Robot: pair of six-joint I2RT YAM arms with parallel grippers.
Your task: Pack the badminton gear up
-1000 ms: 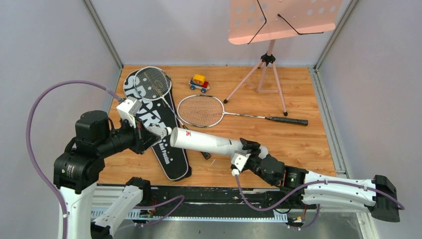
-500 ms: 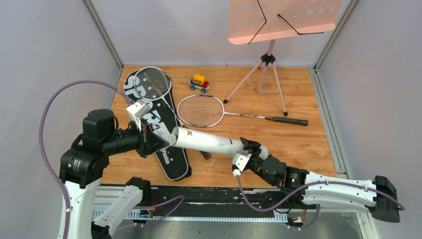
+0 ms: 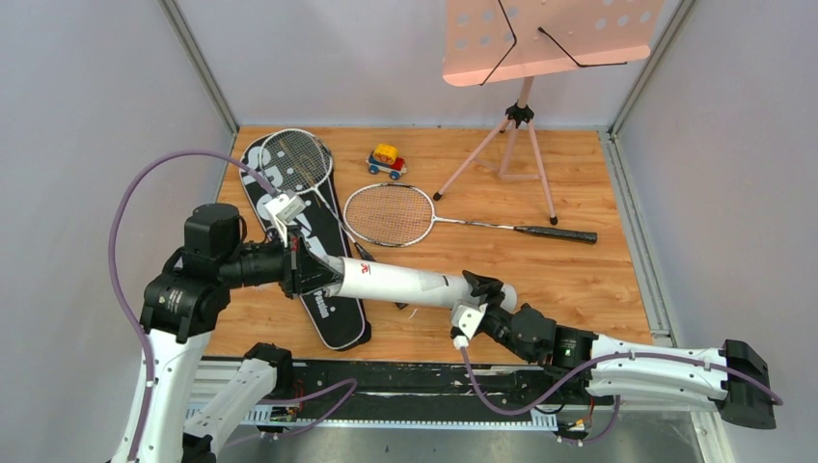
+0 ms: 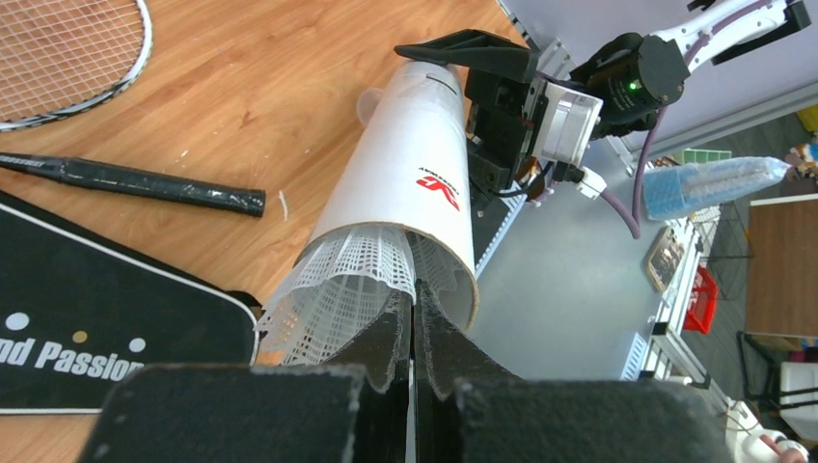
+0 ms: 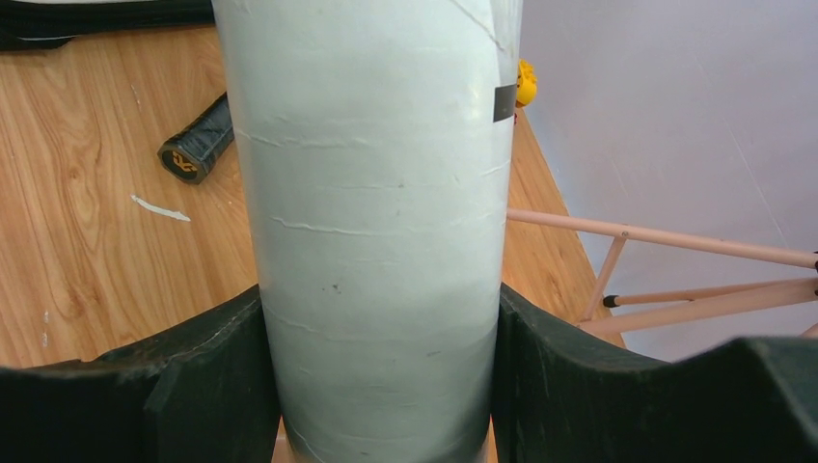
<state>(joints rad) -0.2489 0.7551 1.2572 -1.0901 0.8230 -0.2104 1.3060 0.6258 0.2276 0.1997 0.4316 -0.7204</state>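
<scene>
The left claw [image 4: 413, 289] has its fingers pressed together on the near rim of a white shuttlecock [image 4: 333, 289], whose plastic mesh skirt sits partly inside the open mouth of the white tube [image 3: 395, 283]. The right claw [image 3: 471, 295] is clamped around the tube's far end and holds it nearly level, clear of the worktop [image 3: 579, 280], its mouth towards the lower end of the black SPORT bag [image 3: 338, 323].

The step in hand looks to be loading the shuttlecocks into the tube. The next move probably calls for a straight push along the tube's axis to seat the skirt below the rim. The left fingers must then part and back out without dragging the skirt along, while the right claw keeps the tube steady.

As for containers, the tube shows this one shuttlecock at its mouth. Whether others lie deeper inside cannot be told, and none shows on the worktop. The bag lies flat. One racket [image 3: 294, 159] rests on top of it rather than inside, and the second racket [image 3: 391, 214] lies just beside it on the bare wood.
</scene>
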